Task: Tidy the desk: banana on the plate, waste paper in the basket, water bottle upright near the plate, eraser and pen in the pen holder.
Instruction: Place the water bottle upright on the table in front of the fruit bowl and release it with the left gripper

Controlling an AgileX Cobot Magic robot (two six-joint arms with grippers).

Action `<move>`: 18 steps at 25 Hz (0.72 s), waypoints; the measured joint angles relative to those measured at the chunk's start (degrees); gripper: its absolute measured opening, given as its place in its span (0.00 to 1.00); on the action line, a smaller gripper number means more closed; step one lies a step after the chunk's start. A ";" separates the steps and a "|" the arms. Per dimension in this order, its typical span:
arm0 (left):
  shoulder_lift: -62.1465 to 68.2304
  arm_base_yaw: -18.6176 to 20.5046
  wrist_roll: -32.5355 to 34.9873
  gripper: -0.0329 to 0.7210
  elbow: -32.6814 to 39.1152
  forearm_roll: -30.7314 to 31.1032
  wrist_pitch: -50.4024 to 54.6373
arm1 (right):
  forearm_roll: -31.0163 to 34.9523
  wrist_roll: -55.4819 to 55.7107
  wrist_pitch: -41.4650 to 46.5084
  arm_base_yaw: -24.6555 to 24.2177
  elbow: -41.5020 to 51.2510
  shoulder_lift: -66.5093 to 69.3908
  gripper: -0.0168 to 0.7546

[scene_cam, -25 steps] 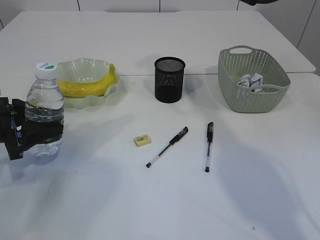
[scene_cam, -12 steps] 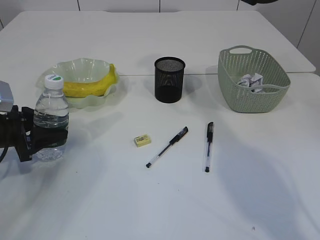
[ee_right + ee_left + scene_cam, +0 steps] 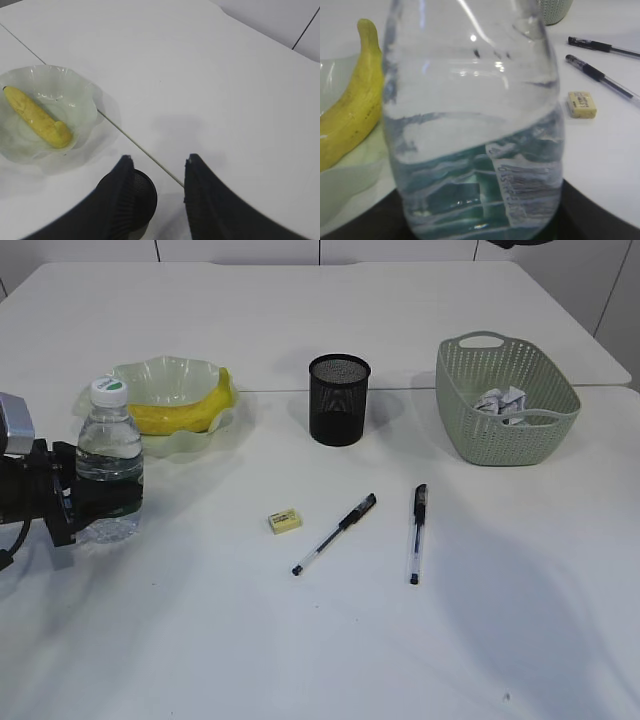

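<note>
Near the desk's left edge, the left gripper [image 3: 95,508] pinches the upright water bottle [image 3: 108,462], just beside the plate [image 3: 170,375] holding the banana [image 3: 185,413]. The right gripper [image 3: 157,162] hangs spread, seemingly empty.

White desk [image 3: 330,640] carries: plate [image 3: 170,380] far left, black mesh pen holder [image 3: 339,400] centre, green basket [image 3: 505,400] right; nearer front, yellow eraser [image 3: 285,521] and two pens [image 3: 335,534] [image 3: 416,533] lying flat. Water bottle [image 3: 108,461] upright just front-left of plate.
</note>
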 joint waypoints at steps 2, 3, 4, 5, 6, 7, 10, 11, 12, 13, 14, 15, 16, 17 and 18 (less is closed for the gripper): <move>1.18 0.00 0.23 0.55 -0.63 -0.56 0.76 | 0.00 -0.11 -0.04 0.00 0.00 0.24 0.36; 1.71 0.00 0.22 0.55 -0.74 -0.71 1.47 | 0.00 -0.11 -0.15 0.00 0.00 0.50 0.36; 2.32 -0.23 0.37 0.55 -0.83 -1.16 2.16 | 0.00 -0.24 -0.14 0.00 0.00 0.95 0.36; 2.97 -0.36 0.40 0.55 -0.96 -1.58 2.64 | 0.00 -0.24 -0.14 0.00 0.00 1.57 0.36; 3.64 -0.49 0.49 0.55 -1.05 -1.99 3.40 | 0.00 -0.24 -0.18 0.00 0.00 1.98 0.36; 4.15 -0.61 0.61 0.55 -1.20 -2.26 4.16 | 0.00 -0.24 -0.18 0.00 0.00 2.50 0.36; 5.72 -1.04 1.26 0.55 -1.32 -3.23 6.16 | 0.00 -0.24 -0.27 0.00 0.10 3.01 0.36; 5.96 -1.21 1.41 0.55 -1.43 -3.37 6.57 | 0.00 -0.24 -0.27 0.00 0.10 3.01 0.36; 6.10 -1.50 1.46 0.55 -1.43 -3.51 6.57 | 0.00 -0.35 -0.39 0.00 0.10 3.01 0.36; 6.10 -1.61 1.55 0.55 -1.43 -3.63 6.57 | 0.00 -0.50 -0.47 0.00 0.10 3.01 0.36; 6.20 -1.87 1.69 0.55 -1.43 -3.63 6.57 | 0.00 -0.59 -0.47 0.00 0.10 3.01 0.36; 6.20 -2.00 1.69 0.55 -1.43 -3.63 6.57 | 0.00 -0.62 -0.47 0.00 0.10 3.01 0.36; 6.20 -2.00 1.69 0.55 -1.43 -3.63 6.57 | 0.00 -0.73 -0.47 0.00 0.10 3.01 0.36; 6.20 -2.00 1.69 0.55 -1.43 -3.74 6.57 | 0.00 -0.72 -0.47 0.00 0.10 3.01 0.36; 6.20 -2.08 1.69 0.55 -1.43 -3.72 6.57 | 0.00 -0.72 -0.47 0.00 0.10 3.01 0.36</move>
